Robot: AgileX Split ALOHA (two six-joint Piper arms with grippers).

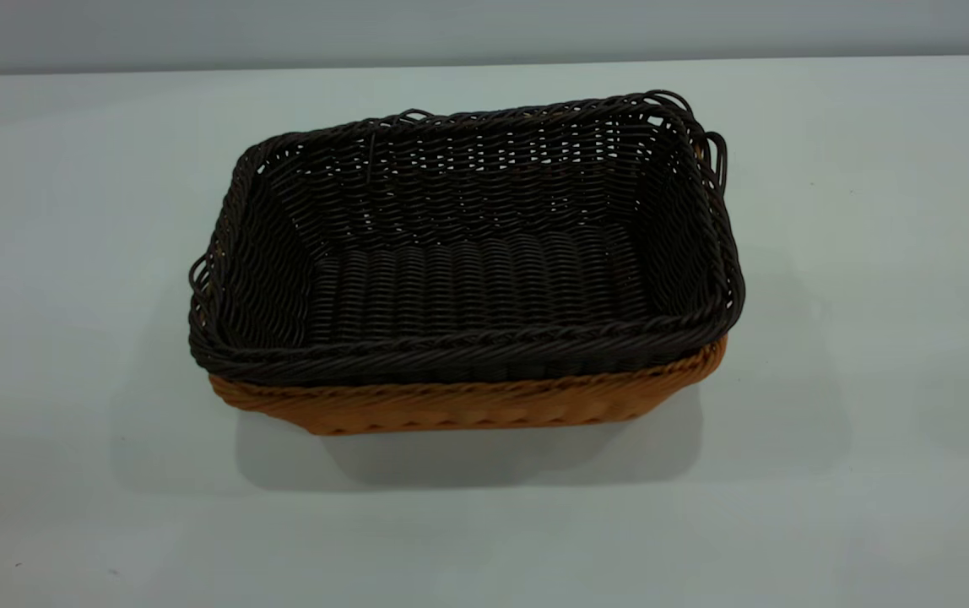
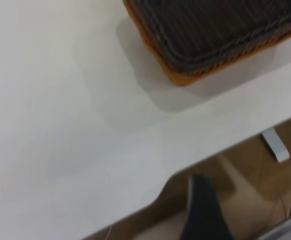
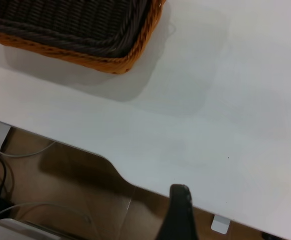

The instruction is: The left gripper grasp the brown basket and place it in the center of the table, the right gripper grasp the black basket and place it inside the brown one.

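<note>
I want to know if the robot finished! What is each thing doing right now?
black basket: upright, nested inside the brown one, nothing in it.
brown basket: upright near the middle of the table, holding the black basket.
table: white, bearing the stacked baskets.
left gripper: pulled back past the table's edge, holding nothing.
right gripper: pulled back past the table's edge, holding nothing.

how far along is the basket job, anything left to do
It looks finished. The black basket sits nested inside the brown basket, whose tan side shows beneath the dark rim, and the pair rests around the middle of the table. Nothing is in hand: each wrist view shows only a dark fingertip, left hand and right hand, off the table's edge and away from the baskets. Nothing appears left.
</note>
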